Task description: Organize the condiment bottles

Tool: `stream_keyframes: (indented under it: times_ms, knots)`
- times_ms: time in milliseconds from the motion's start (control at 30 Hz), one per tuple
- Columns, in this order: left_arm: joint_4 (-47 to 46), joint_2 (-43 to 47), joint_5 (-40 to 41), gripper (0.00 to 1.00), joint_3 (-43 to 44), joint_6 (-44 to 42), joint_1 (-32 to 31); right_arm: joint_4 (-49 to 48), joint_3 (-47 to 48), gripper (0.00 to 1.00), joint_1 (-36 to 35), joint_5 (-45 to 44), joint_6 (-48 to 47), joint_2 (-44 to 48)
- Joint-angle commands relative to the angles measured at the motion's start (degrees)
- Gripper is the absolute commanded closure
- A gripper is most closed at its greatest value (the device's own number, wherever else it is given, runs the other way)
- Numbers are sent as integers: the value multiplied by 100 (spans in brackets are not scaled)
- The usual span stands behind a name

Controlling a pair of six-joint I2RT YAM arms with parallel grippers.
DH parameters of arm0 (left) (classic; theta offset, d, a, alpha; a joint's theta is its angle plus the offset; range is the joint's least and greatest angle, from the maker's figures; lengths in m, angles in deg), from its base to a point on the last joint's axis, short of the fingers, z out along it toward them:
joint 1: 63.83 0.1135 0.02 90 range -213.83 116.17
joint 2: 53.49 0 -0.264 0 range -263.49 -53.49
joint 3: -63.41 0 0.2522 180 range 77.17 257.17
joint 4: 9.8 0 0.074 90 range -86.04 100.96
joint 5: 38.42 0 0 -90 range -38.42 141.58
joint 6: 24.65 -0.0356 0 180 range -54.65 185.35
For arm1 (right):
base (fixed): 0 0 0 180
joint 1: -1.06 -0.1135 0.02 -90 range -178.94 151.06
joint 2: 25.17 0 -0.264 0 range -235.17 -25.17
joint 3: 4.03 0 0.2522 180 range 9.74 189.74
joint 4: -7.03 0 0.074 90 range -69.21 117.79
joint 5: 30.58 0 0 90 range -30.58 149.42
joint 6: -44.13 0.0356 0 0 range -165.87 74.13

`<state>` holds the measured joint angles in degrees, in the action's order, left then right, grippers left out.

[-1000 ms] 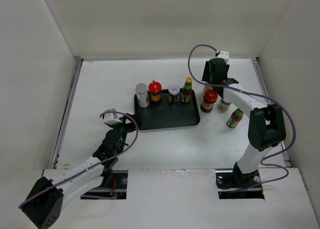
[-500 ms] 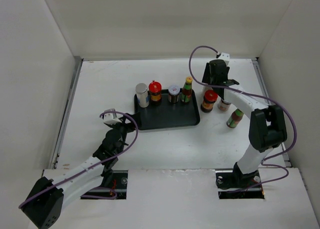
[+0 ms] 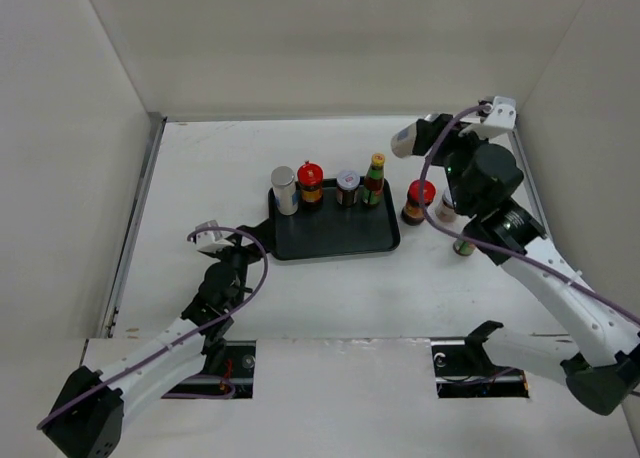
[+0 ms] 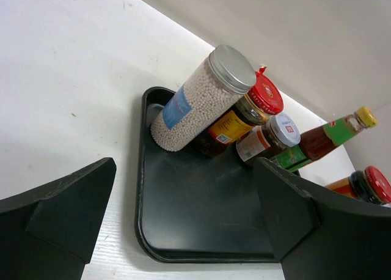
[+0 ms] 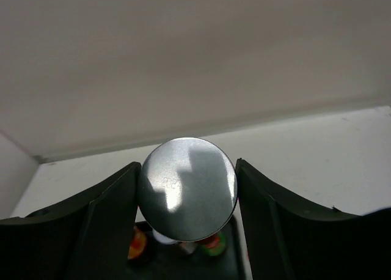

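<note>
the left pincer [image 4: 184,188] sits low at the near left of the white table [image 3: 200,168], its two black fingers spread as wide as they go with nothing between them. it points at the near left corner of the dark rectangular plastic tray [image 4: 201,213] and does not touch it.

four condiment bottles stand in a row along the tray's far edge. from left to right they are a tall clear jar of white beads with a silver screw lid [image 4: 198,99], a red-capped glass jar of dark sauce [image 4: 244,118], a small jar with a white-and-red lid [image 4: 269,136], and a slim brown bottle with a green label and yellow cap [image 4: 333,133]. the first three stand close together. the near half of the tray floor is bare.

to the right of the tray, on the table, stands a second red-capped jar [image 3: 418,200]. right of it a small pale-lidded jar [image 3: 447,210] and a green-labelled bottle [image 3: 464,242] are partly hidden behind the right arm.

farther back and raised above the table, at the far right, the right pincer [image 5: 187,170] is closed partway on a white shaker bottle with a shiny grey round cap [image 5: 186,194]. both fingers press the shaker's sides, and it lies tipped with its cap toward the wrist camera.
</note>
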<state>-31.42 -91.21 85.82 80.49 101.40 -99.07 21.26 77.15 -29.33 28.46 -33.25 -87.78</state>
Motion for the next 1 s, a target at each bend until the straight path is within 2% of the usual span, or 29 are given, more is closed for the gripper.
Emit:
stream_keyframes:
  times_ms: [0,167,333,600,967]
  knots:
    - [-260,-43,206,0,-199,191,92,-346,-88,58,-707,-112,-102,65]
    - [-233,-69,162,0,-208,332,224,-495,-107,57,-1788,45,275,-592]
    - [-75,124,144,0,-234,490,487,-925,227,57,-2361,625,530,-1814]
    - [303,-16,48,0,-226,868,725,-1409,790,57,-2844,767,654,-3423]
    - [312,124,-31,0,-261,833,752,-1699,1309,56,-3003,337,329,-4329]
